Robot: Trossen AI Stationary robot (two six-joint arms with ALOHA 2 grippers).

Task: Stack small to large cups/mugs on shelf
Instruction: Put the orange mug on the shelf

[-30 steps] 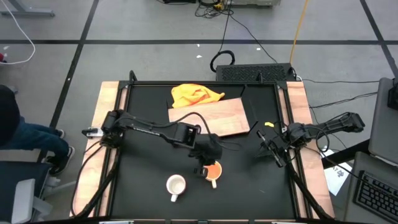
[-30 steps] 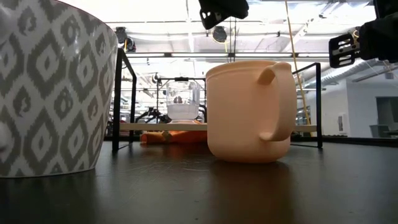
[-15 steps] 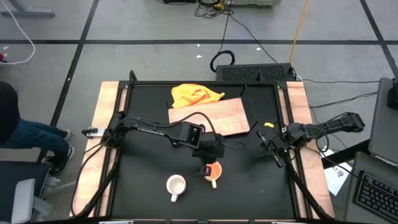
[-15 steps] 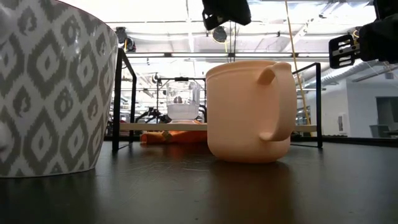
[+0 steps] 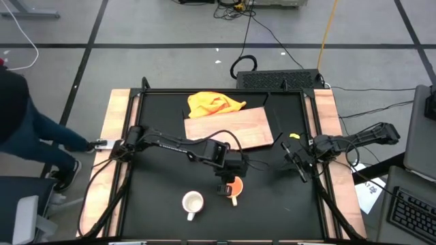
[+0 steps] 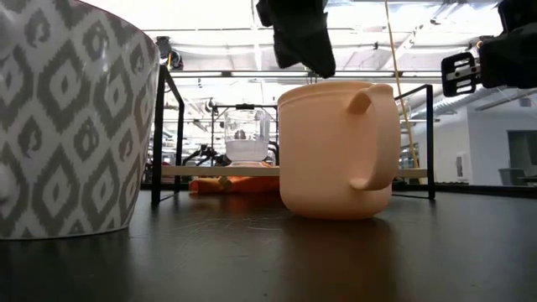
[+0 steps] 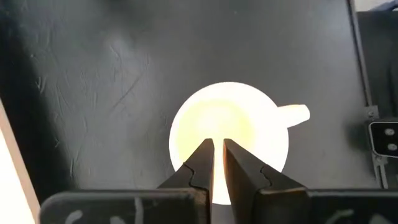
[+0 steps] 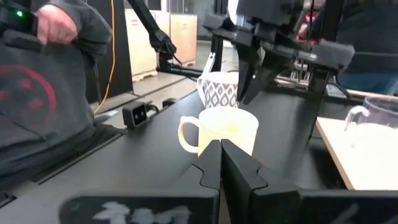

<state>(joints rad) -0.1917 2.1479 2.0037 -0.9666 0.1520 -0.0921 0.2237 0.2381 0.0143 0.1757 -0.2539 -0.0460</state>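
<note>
The left gripper (image 5: 229,178) hangs directly over the yellow-orange mug (image 5: 234,187), its arm stretched out across the black table (image 5: 163,184) from the left edge. In the left wrist view its two dark fingers (image 7: 202,165) point straight down into the mug's open mouth, nearly together, with only a thin slit between them and nothing held. From table height the fingertips stand just above the rim, over the side away from the handle; whether they touch it cannot be told.

The right gripper (image 5: 300,163) waits near the right edge of the table, well apart from the left gripper, fingers pressed together and holding nothing.

There are three vessels. The yellow-orange mug stands upright right under the left gripper, and its inside looks bare. The white mug (image 5: 193,202), patterned grey on the outside, stands upright just beside it, on the side toward the left arm's base and nearer the front edge; nothing shows inside. The clear glass cup (image 6: 246,138) stands on the shelf (image 5: 228,128), beyond the left gripper toward the back of the table; what it holds cannot be told.

One yellow cloth (image 5: 214,104) lies at the shelf's far corner. A person (image 5: 20,129) is beside the table on the left.
</note>
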